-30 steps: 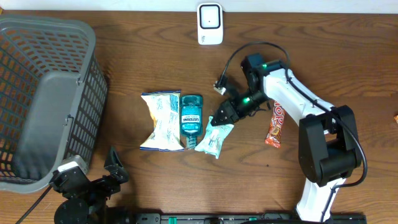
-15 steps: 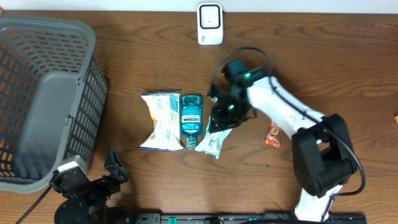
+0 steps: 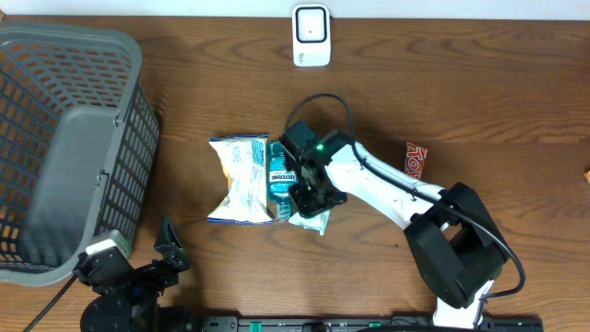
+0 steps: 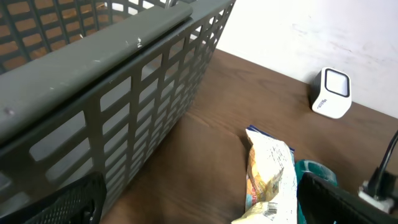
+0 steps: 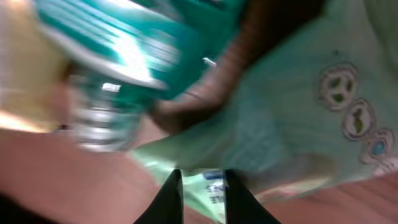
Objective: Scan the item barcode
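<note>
The right gripper [image 5: 199,198] is over the green packet [image 3: 312,218] with nearly closed jaws, on the table [image 3: 479,83] beside the mouthwash bottle [image 3: 277,175], and is risking a slip if the slick film pulls free.

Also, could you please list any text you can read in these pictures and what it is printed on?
"LISTERINE": label of the teal bottle, partly covered.
Large letters on the red wrapper: not clear enough to read.
Print on the snack bag: too small.
Print on the mint-green packet: blurred.
The white scanner: no text seen.
</note>
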Action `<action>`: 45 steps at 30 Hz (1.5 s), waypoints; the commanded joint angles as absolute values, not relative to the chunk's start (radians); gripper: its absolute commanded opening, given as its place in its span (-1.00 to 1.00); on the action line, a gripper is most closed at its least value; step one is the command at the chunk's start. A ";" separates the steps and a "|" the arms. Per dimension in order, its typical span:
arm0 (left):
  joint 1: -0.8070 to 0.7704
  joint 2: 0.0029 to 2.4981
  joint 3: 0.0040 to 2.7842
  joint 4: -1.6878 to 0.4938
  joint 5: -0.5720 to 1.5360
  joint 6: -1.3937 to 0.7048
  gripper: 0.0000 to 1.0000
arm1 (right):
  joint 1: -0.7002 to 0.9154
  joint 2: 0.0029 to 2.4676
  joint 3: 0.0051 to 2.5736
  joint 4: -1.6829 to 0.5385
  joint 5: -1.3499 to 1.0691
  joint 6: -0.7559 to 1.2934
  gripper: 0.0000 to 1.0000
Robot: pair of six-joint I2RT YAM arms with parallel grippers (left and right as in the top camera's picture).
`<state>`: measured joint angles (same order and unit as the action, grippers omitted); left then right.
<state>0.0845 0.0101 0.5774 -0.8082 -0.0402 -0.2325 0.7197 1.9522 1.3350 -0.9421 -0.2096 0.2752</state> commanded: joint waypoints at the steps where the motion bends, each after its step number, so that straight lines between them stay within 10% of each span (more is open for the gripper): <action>1: 0.089 0.003 0.577 -0.808 -0.053 -0.231 0.96 | 0.696 1.933 1.256 -0.910 -0.084 0.310 -0.73; 18: 0.089 0.003 0.577 -0.808 -0.053 -0.231 0.96 | 0.624 1.930 1.462 -1.052 0.249 0.126 -0.86; 29: 0.089 0.003 0.577 -0.808 -0.053 -0.231 0.96 | 0.571 1.930 1.450 -1.296 0.193 0.490 -0.97; 45: 0.089 0.003 0.577 -0.808 -0.053 -0.231 0.96 | 0.447 1.933 1.195 -0.841 0.286 0.388 -0.63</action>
<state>0.0845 0.0101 0.5774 -0.8082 -0.0402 -0.2325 0.4934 1.9251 1.2091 -0.9283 0.2363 0.4549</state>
